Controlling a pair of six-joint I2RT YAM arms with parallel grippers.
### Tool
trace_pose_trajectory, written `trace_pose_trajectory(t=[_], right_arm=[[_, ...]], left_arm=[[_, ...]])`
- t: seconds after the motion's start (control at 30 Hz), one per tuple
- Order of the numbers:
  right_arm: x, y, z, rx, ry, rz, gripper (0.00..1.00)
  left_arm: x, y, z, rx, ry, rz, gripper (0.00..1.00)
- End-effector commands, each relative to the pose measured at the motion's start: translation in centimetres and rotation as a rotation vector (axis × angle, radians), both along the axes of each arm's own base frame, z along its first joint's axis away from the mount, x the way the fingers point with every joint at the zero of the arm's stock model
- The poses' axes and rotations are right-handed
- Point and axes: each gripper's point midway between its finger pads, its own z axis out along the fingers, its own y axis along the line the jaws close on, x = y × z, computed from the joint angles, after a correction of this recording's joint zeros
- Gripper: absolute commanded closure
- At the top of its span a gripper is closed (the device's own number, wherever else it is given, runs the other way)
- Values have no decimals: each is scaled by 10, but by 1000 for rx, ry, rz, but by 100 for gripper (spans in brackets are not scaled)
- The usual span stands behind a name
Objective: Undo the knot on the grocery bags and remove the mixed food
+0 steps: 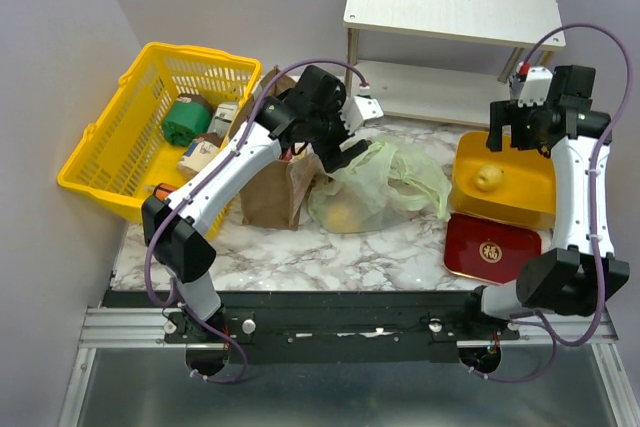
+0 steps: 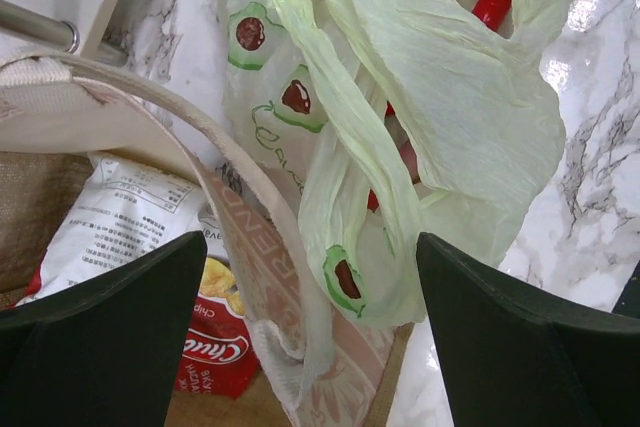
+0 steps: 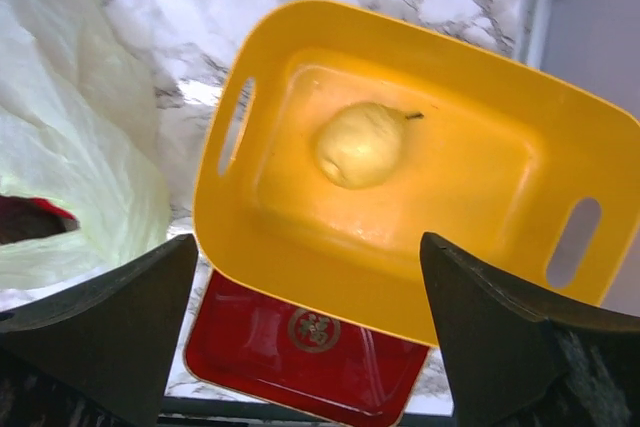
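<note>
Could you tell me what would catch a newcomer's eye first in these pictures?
Probably the bright yellow mesh basket at the table's left edge, and the yellow tray on the right holding a single pale fruit. Between them, the crumpled pale green plastic bag sprawls beside a brown paper bag, with the left gripper open just above them.

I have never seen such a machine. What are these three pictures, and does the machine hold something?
These are two robot arms, bolted at the near edge of a marble table. One picture looks down from above; the others come from wrist cameras, where the dark shapes are the left claw and right claw. Before them lie a green plastic bag, a brown paper bag, a yellow basket, a red tray, and a yellow tray with one yellow fruit. Both claws are open, holding nothing.
</note>
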Motion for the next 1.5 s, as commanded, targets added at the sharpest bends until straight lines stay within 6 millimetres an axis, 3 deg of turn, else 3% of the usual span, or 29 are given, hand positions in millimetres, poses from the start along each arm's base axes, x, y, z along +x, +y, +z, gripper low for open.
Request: trace_pose_trajectory(t=[0.0, 0.1, 0.2, 0.27, 0.33, 0.43, 0.5, 0.6, 0.7, 0.83, 0.93, 1.07, 1.17, 1.2, 1.23, 1.3, 1.37, 1.43, 1.47], right_arm=[[8, -27, -7, -136, -132, -110, 0], [12, -20, 10, -151, -256, -50, 0], [18, 20, 27, -93, -330, 164, 0], [20, 33, 30, -109, -344, 256, 0], [12, 54, 18, -77, -280, 386, 0], [-12, 70, -3, -19, -213, 440, 0], [-34, 91, -30, -13, -147, 546, 0], [-60, 124, -43, 11, -113, 722, 0], [-70, 154, -27, 146, -175, 798, 0], [-70, 177, -16, 135, -158, 870, 0], [-56, 182, -5, 179, -193, 799, 0], [-57, 197, -19, 246, -111, 812, 0], [-66, 212, -21, 345, -118, 853, 0], [-59, 215, -15, 362, -173, 839, 0], [-61, 218, -11, 449, -140, 732, 0], [-68, 225, -5, 528, -104, 716, 0], [-79, 228, 2, 531, -104, 785, 0], [-84, 218, -5, 444, -100, 817, 0], [-84, 215, -9, 421, -95, 811, 0]], left_arm=[[-2, -2, 0, 9, 75, 42, 1], [2, -6, 20, -44, 40, 56, 1], [5, -9, 44, -92, -20, 47, 1], [8, -7, 59, -111, -67, 61, 1], [14, 0, 68, -112, -102, 110, 1], [14, 6, 83, -131, -136, 140, 1], [20, 11, 83, -130, -149, 191, 1], [35, 25, 71, -71, -165, 313, 1], [52, 48, 56, 37, -215, 445, 1], [55, 55, 50, 109, -230, 446, 1], [48, 46, 56, 62, -191, 398, 1], [32, 28, 81, -24, -188, 308, 1], [18, 10, 66, 47, -202, 216, 1], [17, 7, 62, 49, -205, 211, 1], [19, 7, 57, 68, -223, 243, 1], [27, 7, 43, 148, -258, 289, 1], [31, 8, 33, 297, -276, 282, 1], [31, -3, 28, 295, -216, 260, 1], [31, -19, 27, 233, -154, 224, 1]])
